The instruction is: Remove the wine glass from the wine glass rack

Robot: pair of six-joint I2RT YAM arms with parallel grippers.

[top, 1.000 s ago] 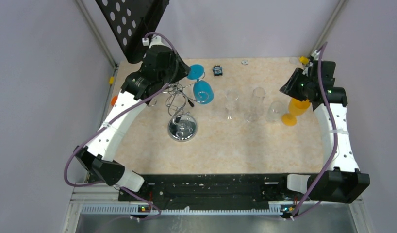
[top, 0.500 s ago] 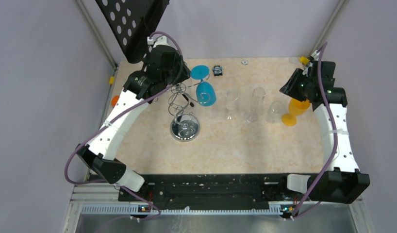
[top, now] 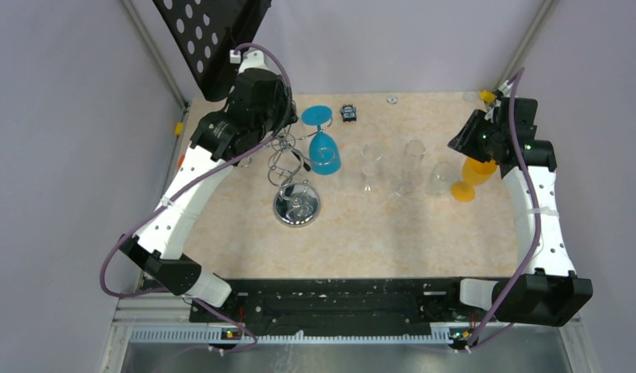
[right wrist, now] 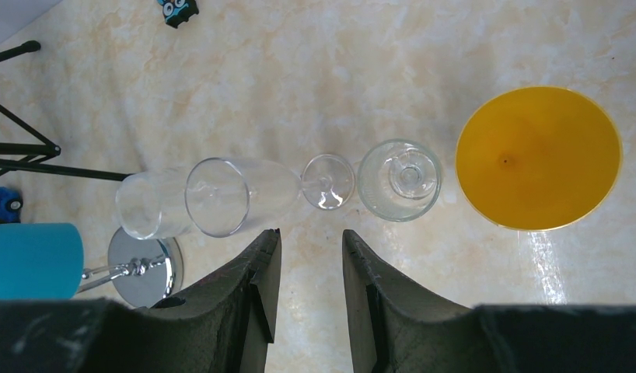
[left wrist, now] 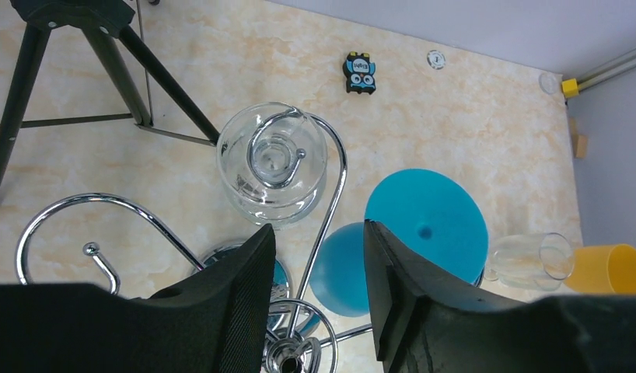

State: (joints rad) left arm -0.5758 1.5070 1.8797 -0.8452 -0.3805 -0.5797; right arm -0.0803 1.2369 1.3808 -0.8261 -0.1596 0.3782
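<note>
The wine glass rack [top: 290, 165] is a silver wire tree on a round chrome base [top: 296, 206] at the left middle of the table. A blue wine glass [top: 324, 151] hangs upside down on its right side, foot [top: 316, 115] uppermost. In the left wrist view a clear wine glass [left wrist: 272, 163] hangs on a curled hook, and the blue glass [left wrist: 425, 225] hangs to its right. My left gripper [left wrist: 319, 233] is open and empty, straight above the rack's stem, with a wire arm between its fingers. My right gripper [right wrist: 311, 233] is open and empty, near the yellow wine glass at the right.
A black tripod stand with a perforated plate [top: 214, 39] stands at the back left, its legs [left wrist: 105, 47] close behind the rack. Three clear glasses [top: 412, 167] and a yellow wine glass [top: 474, 175] stand in a row right of the rack. A small black toy [top: 348, 113] lies at the back.
My left wrist has drawn slightly back and to the left above the rack. The rack base has shifted a little right and the blue glass has swung slightly. The right arm has not moved.
</note>
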